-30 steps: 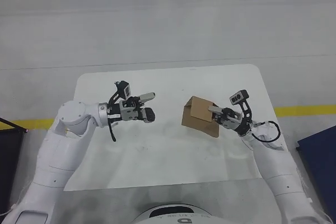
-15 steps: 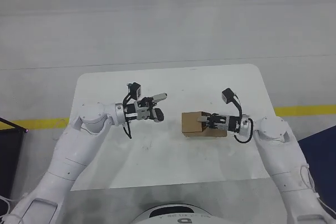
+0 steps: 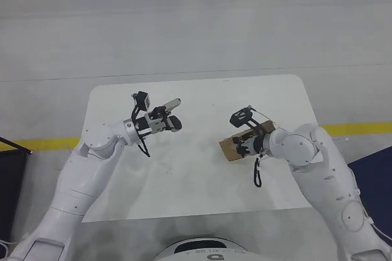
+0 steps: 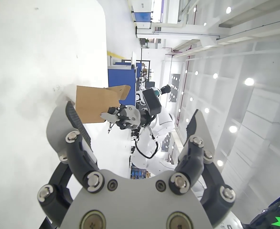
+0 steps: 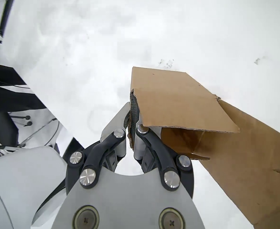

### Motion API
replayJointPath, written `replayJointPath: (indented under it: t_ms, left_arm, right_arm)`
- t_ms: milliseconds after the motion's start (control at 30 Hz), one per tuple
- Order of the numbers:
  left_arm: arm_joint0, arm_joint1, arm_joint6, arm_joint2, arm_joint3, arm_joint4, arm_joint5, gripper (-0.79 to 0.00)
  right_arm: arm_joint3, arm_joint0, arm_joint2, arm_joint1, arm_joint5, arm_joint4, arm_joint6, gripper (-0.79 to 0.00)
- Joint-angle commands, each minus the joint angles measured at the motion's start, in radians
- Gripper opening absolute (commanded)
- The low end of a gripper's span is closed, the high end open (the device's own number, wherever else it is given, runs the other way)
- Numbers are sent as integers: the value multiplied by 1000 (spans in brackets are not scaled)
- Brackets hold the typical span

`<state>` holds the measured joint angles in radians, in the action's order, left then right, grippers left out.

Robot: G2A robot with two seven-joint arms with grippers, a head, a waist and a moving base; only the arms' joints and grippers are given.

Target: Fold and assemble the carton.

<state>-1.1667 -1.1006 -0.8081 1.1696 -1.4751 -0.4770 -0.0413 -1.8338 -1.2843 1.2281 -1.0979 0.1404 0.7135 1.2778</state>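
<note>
A brown carton (image 3: 235, 147) is held over the right half of the white table (image 3: 196, 189), half under my right wrist. My right gripper (image 3: 243, 139) is shut on one wall of it; in the right wrist view the fingers (image 5: 133, 115) pinch the cardboard edge, and the carton (image 5: 183, 101) shows an open end with loose flaps. My left gripper (image 3: 172, 114) hangs open and empty over the table's left middle, well apart from the carton. The left wrist view looks between its fingertips (image 4: 69, 110) at the carton (image 4: 92, 104) and the right gripper (image 4: 106, 116) holding it.
Bare table surface lies between the two arms and along the front edge. A yellow floor stripe (image 3: 366, 128) runs past both sides of the table. Blue panels (image 4: 121, 77) stand in the room beyond the table's right edge.
The right arm has turned its wrist and swung the carton round, so it now sits lower and more to the right, tilted. The left gripper has drawn back to the left.
</note>
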Motion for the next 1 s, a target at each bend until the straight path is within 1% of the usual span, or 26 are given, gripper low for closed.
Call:
replayJointPath:
  t_ms: [0,167,367,400,433,467,500,533,733,867,967]
  left_arm:
    - [-12,1,12,9,-4,-1,8,0]
    - [-29,3,26,20,-15,5,16,0]
    - [-21,-2,36,12,-23,-1,20,0]
    - [-18,-3,36,9,-22,-2,19,0]
    - [-14,-4,35,5,-21,-2,19,0]
    - [-11,-5,36,3,-19,-3,20,0]
    - [-8,-6,37,0,-16,-4,20,0]
    - [-6,-7,36,-2,-14,-4,23,0]
    - [2,-11,38,-6,1,-13,33,0]
    - [3,-13,40,-2,10,-21,41,0]
    - [3,-14,41,-1,15,-23,43,0]
  right_arm:
    - [8,0,-26,0,-1,41,-1,-785]
    - [0,0,-70,1,-2,116,-4,-785]
    - [-74,-19,-67,9,9,145,12,-785]
    - [-87,-22,-65,11,12,154,12,-560]
    - [-98,-25,-63,12,15,162,14,-400]
    - [-108,-26,-61,14,19,171,18,-154]
    - [-118,-27,-60,15,22,178,21,-49]
    - [-128,-26,-59,16,28,185,21,0]
    - [-167,-33,-63,23,42,211,50,0]
    - [-179,-28,-70,26,49,226,76,-40]
    - [-190,-24,-74,27,51,233,72,-31]
